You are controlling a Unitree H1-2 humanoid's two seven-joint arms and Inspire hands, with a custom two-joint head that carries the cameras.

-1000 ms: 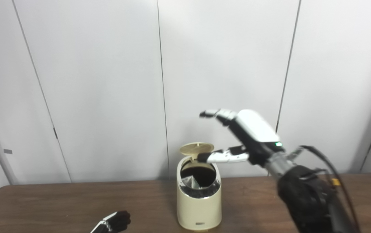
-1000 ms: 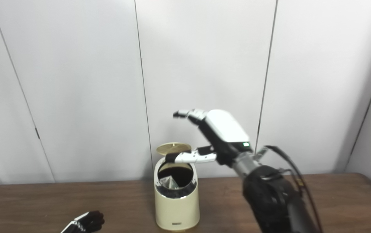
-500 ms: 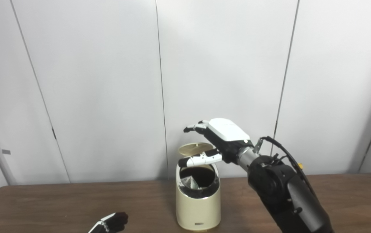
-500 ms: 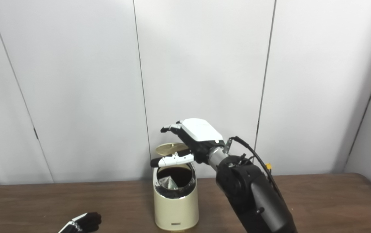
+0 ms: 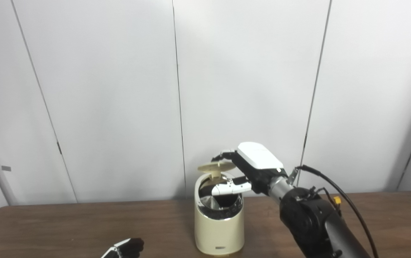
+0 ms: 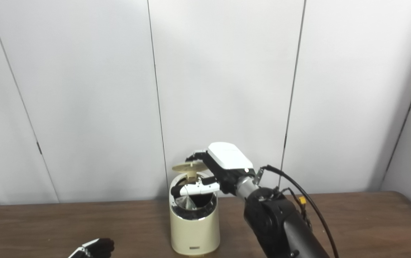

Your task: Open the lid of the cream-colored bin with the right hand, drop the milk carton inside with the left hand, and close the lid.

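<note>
Right hand at the raised lid, ready to shut it
Right hand (image 5: 248,172) spread, holding nothing; fingers (image 5: 223,156) over the lid (image 5: 216,167), thumb across the bin (image 5: 219,222) mouth; left hand (image 5: 128,247) nearer, state unclear

The bin (image 5: 219,229) is cream-coloured with a shiny silver ring around its dark opening, and its lid (image 5: 215,166) is a duller tan-gold. Inside the opening shows a grey-silver, folded shape. The right hand (image 5: 249,172) has a glossy white back, black fingers (image 5: 223,155) with pale segments and a white thumb tipped black, on a black arm. The left hand (image 5: 126,248) is black with a white edge. The table (image 5: 65,229) is dark brown woodgrain; the wall (image 5: 112,89) is plain pale grey with thin dark seams.
</note>
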